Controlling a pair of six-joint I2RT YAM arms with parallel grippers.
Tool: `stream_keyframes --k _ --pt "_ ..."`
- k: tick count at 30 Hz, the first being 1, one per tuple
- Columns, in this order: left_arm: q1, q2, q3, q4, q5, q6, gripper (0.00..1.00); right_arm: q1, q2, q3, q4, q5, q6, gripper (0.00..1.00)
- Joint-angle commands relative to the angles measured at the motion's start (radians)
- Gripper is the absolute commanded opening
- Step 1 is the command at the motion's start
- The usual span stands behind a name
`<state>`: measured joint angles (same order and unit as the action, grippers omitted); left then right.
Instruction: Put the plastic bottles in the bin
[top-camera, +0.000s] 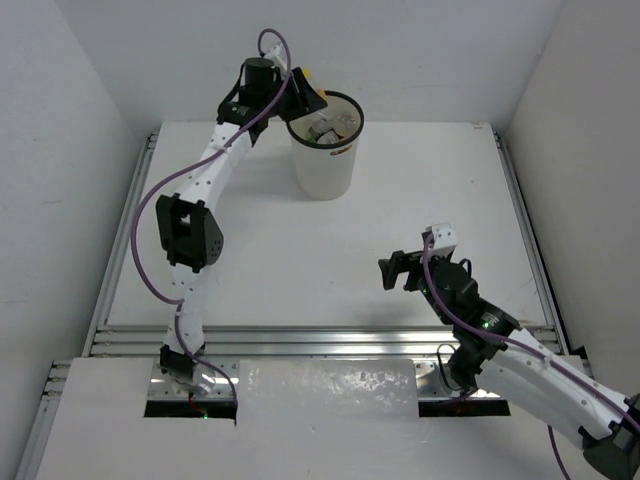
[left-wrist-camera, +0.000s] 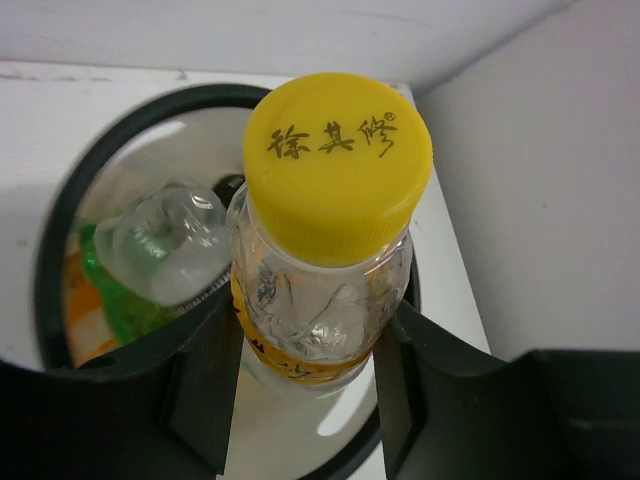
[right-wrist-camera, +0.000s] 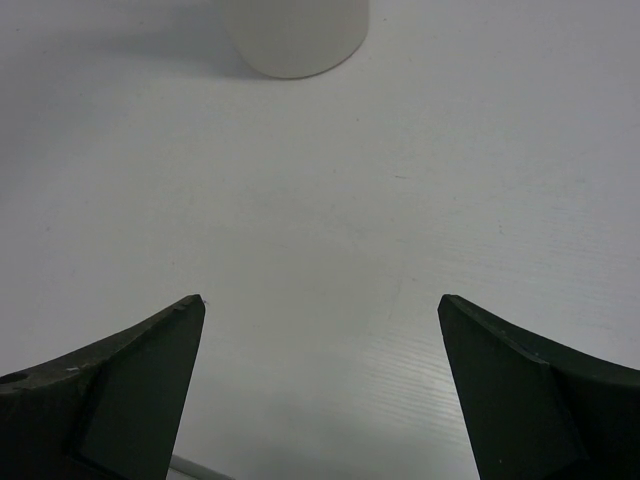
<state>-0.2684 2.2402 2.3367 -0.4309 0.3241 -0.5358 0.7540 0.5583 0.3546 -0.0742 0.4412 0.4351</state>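
My left gripper (top-camera: 305, 100) is at the left rim of the white bin (top-camera: 323, 165) and is shut on a clear bottle with a yellow cap (left-wrist-camera: 325, 290). In the left wrist view the gripper (left-wrist-camera: 305, 370) holds the bottle by its body above the bin's black rim (left-wrist-camera: 60, 220). Inside the bin lie a clear bottle (left-wrist-camera: 165, 240), a green one (left-wrist-camera: 125, 310) and something orange (left-wrist-camera: 85, 330). The yellow cap (top-camera: 309, 73) shows in the top view. My right gripper (top-camera: 400, 270) is open and empty over the table, well in front of the bin; in its own view it (right-wrist-camera: 320, 310) faces the bin's base (right-wrist-camera: 295, 35).
White walls close in the table on the left, back and right. A metal rail frame (top-camera: 300, 340) runs along the near edge, with a translucent sheet (top-camera: 325, 390) in front of it.
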Motion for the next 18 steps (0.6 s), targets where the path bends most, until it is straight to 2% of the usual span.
stream_keyframes --k 1,3,4,6,7,8,9,14,17,18 --pt "-0.009 -0.031 0.038 0.02 0.09 -0.018 0.29 -0.004 0.002 0.004 0.016 -0.013 0.017 0.99" --pt "-0.009 -0.021 0.035 0.015 0.102 -0.024 0.34 -0.002 0.003 0.007 0.013 -0.016 0.017 0.99" --pt "-0.009 -0.018 0.03 0.009 0.108 -0.029 0.45 -0.004 0.005 0.007 0.01 -0.016 0.019 0.99" --pt "-0.009 -0.019 0.032 -0.003 0.107 -0.03 0.58 -0.004 0.006 0.015 0.002 -0.018 0.019 0.99" --pt "-0.009 -0.022 0.029 -0.015 0.105 -0.03 0.7 -0.004 0.008 0.017 0.001 -0.018 0.017 0.99" --pt "-0.009 -0.03 0.03 -0.019 0.11 -0.032 0.74 -0.004 0.011 0.018 0.001 -0.019 0.017 0.99" --pt "-0.011 -0.034 0.03 -0.022 0.122 -0.027 0.99 -0.004 0.012 0.018 0.004 -0.021 0.016 0.99" --pt "-0.014 -0.128 0.035 -0.052 0.075 -0.003 1.0 -0.004 0.06 0.043 -0.002 -0.033 0.016 0.99" --pt "-0.014 -0.195 0.053 -0.115 -0.077 0.046 1.0 -0.004 0.089 0.084 -0.039 -0.022 0.03 0.99" --pt "-0.014 -0.215 0.05 -0.161 -0.183 0.08 1.0 -0.005 0.095 0.099 -0.086 -0.006 0.051 0.99"
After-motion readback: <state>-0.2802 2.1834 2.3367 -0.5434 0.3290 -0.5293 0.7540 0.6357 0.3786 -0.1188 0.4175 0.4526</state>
